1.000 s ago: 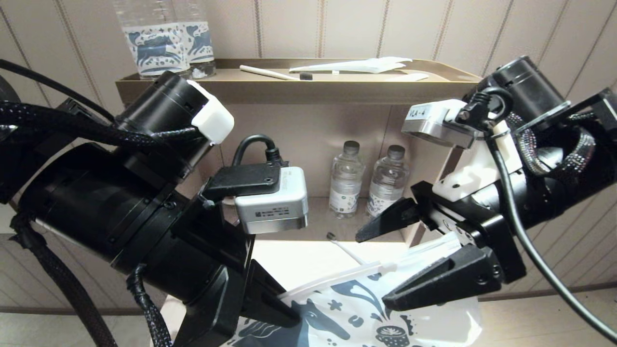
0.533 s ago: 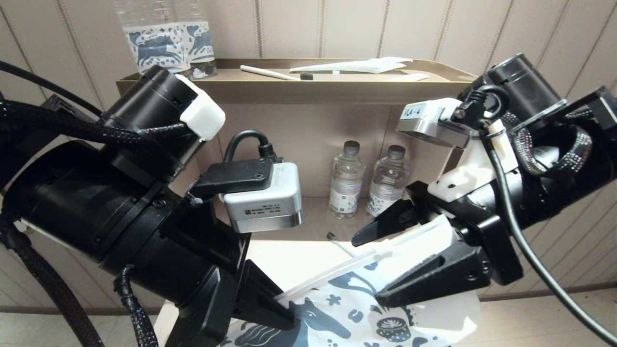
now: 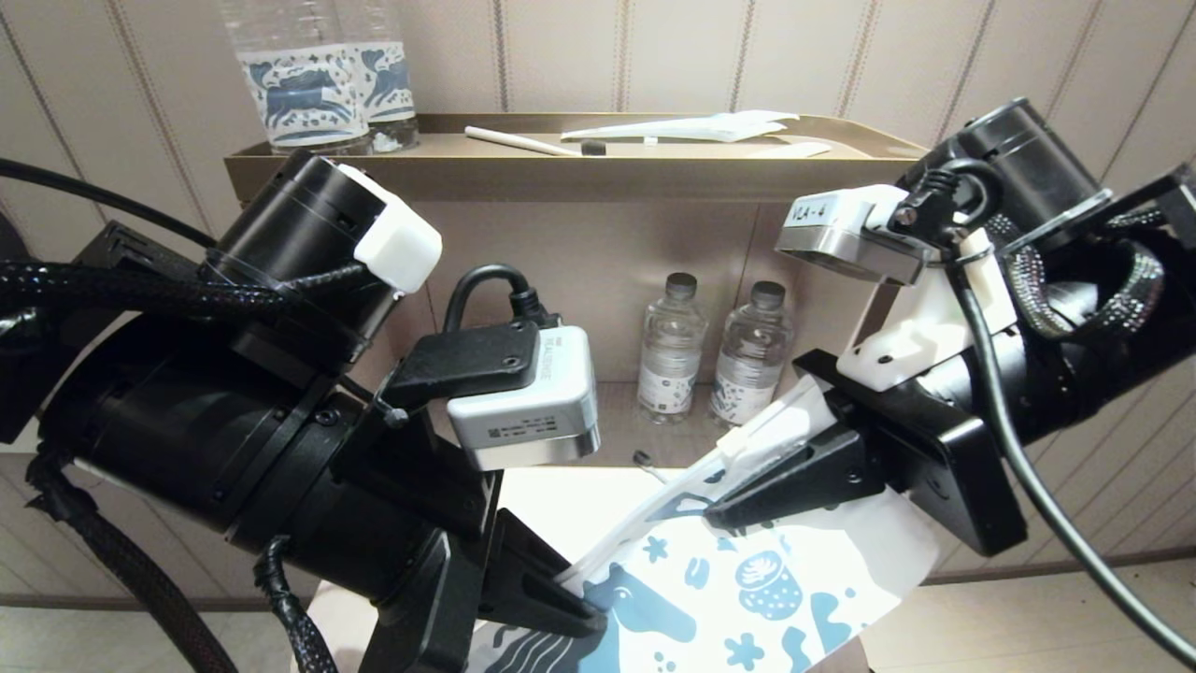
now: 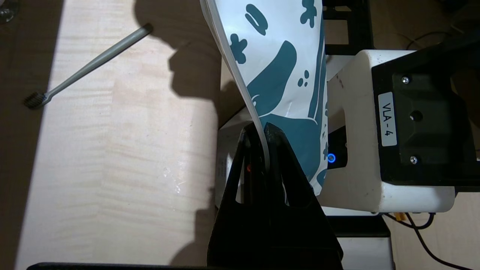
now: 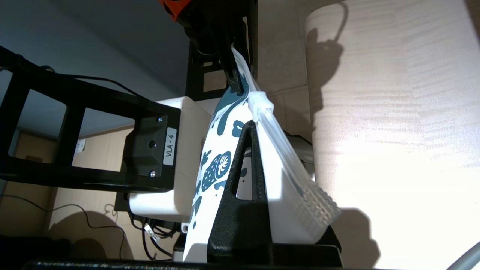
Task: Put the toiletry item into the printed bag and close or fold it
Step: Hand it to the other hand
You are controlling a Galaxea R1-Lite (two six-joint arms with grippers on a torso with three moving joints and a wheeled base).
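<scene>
I have the bag (image 3: 738, 598) held up over the worktop (image 4: 112, 150), left gripper (image 4: 258, 137) and right gripper (image 5: 249, 127) each with jaws clenched on its top edge. The toothbrush (image 4: 86, 67) lies on the worktop beyond. Two bottles (image 3: 715, 350) stand on the shelf behind.

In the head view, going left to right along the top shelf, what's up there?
Two big printed-label bottles → cream toothbrush with black head → white wrapper → thin white strip.
</scene>
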